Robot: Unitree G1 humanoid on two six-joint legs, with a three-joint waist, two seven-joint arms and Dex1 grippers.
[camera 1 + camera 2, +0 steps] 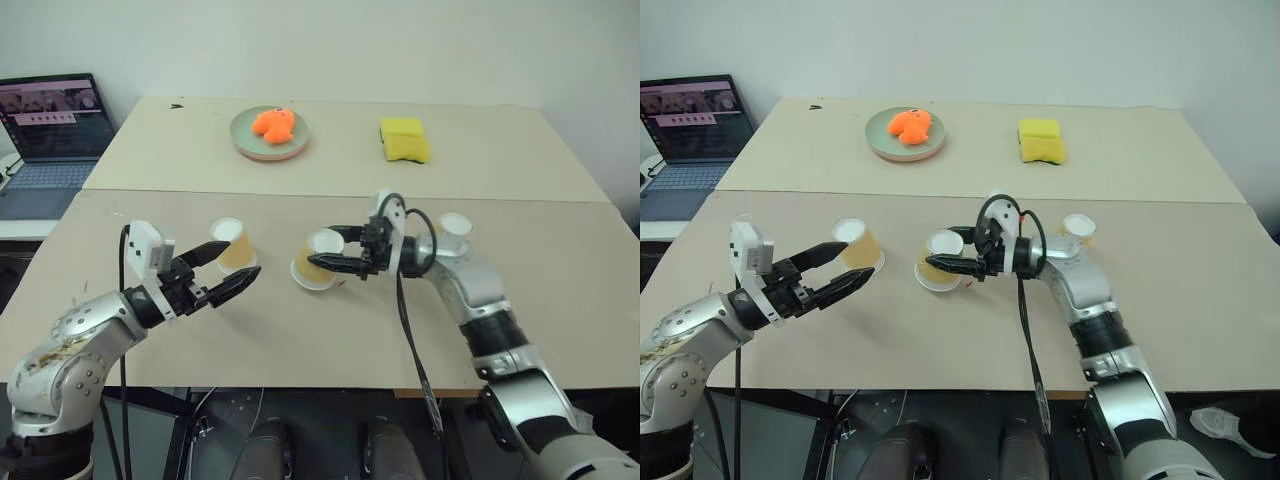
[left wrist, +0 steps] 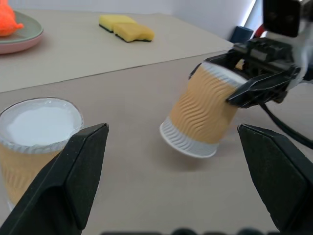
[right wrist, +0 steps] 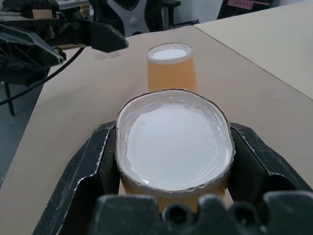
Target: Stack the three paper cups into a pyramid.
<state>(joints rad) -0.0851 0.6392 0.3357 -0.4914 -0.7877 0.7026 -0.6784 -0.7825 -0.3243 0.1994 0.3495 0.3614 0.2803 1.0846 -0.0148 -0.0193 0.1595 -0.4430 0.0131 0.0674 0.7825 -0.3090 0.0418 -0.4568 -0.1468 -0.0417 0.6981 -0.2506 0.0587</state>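
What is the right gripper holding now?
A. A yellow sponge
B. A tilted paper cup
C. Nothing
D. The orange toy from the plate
B: the right gripper is shut on a tilted cup, its black fingers squeezing the cup near its base.

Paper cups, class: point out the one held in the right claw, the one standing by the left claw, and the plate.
Held cup (image 2: 205,115), left wrist view, ribbed side.
Standing cup (image 1: 238,250), left eye view, tan side.
Plate (image 1: 243,143), left eye view, left rim.
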